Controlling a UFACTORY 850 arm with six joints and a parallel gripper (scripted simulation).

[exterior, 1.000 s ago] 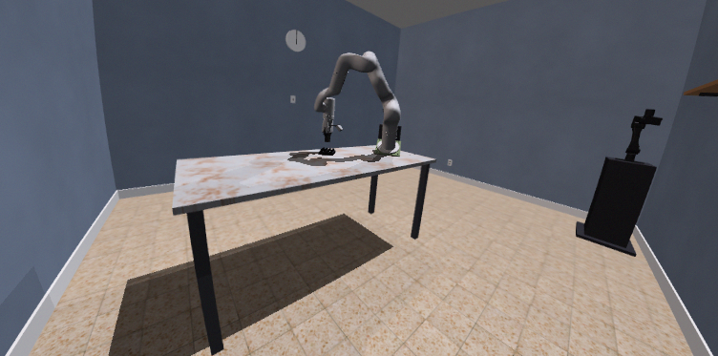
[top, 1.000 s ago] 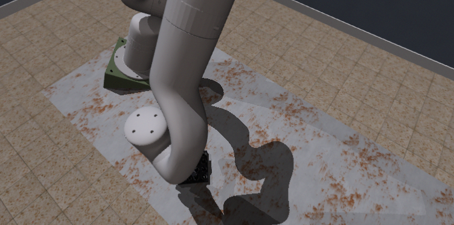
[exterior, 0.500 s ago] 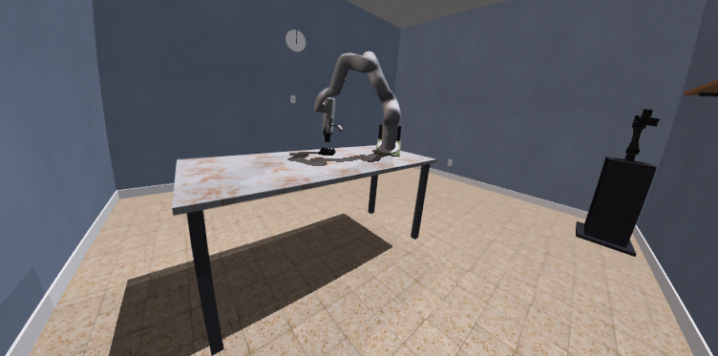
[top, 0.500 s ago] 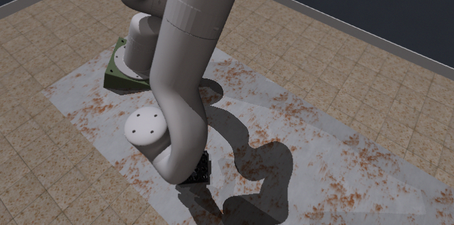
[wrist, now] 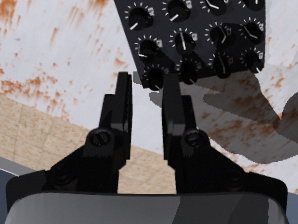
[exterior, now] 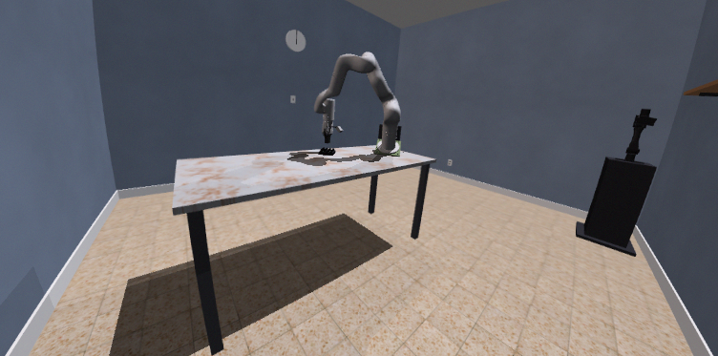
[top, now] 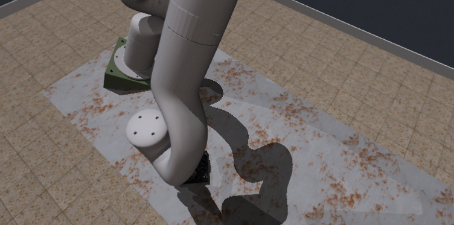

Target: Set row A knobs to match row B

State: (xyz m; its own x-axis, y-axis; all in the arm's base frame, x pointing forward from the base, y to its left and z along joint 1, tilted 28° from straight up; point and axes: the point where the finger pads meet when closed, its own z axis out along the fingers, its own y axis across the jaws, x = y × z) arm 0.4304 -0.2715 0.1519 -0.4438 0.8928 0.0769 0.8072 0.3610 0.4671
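The black knob box (top: 201, 169) (exterior: 327, 151) stands on the table (top: 302, 134) (exterior: 225, 178) (wrist: 60, 30), near the edge. In the wrist view its top shows several rows of black knobs with white lines; the names are too small to read. My gripper (wrist: 147, 91) (exterior: 327, 140) hangs above the table just off the box's near corner, clear of the knobs. Its fingers are drawn close together with a narrow gap and nothing between them. In the top view the arm hides the gripper and most of the box.
The arm's green base plate (top: 114, 77) (exterior: 387, 151) sits on the table behind the box. The table's edge and the tiled floor (wrist: 53, 136) lie close below the gripper in the wrist view. A black stand (exterior: 616, 202) is far off by the right wall.
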